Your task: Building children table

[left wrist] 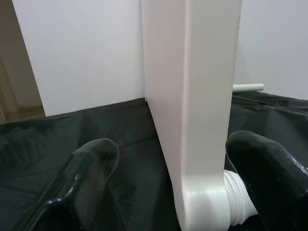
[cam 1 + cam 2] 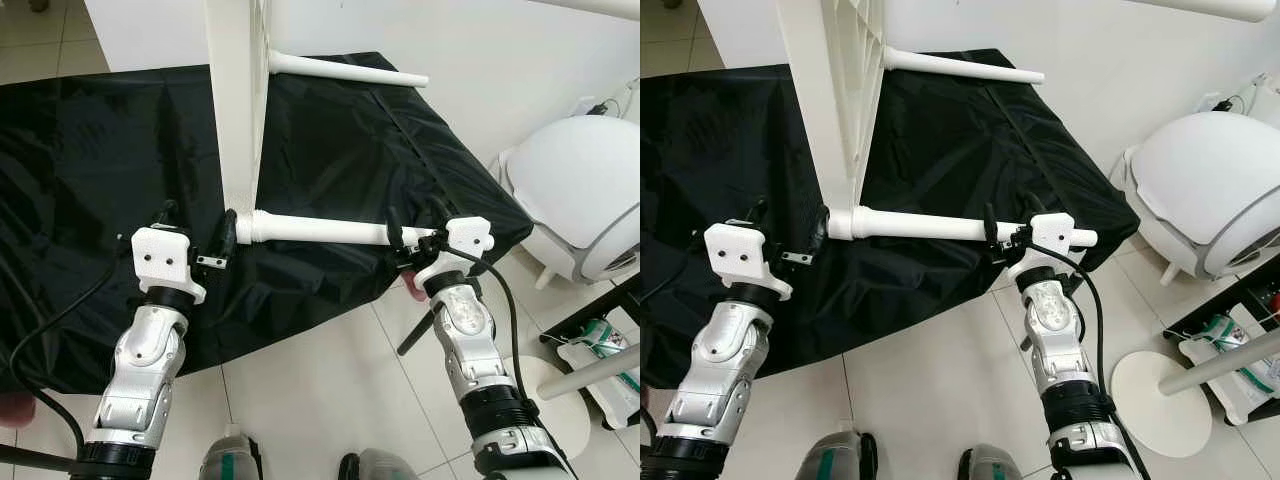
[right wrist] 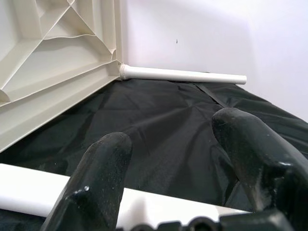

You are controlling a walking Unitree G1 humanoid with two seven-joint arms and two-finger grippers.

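The tabletop panel (image 2: 237, 100) standing on edge is plain white, its ribbed underside cream. Both table legs (image 2: 320, 229) are white. A glossy black cloth (image 2: 100, 170) covers the table. The arms are silver, with black pincer fingers (image 1: 91, 159) and white wrist housings (image 2: 162, 255). The floor tiles (image 2: 320, 400) are pale beige.

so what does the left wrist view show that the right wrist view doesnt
Left wrist view: the tabletop's edge up close between the left tool's open fingers, and the threaded joint where the near leg screws in. Right wrist view: the tabletop's ribbed underside, and the near leg running under the right tool's fingers. Both: the black cloth, white wall and far leg.
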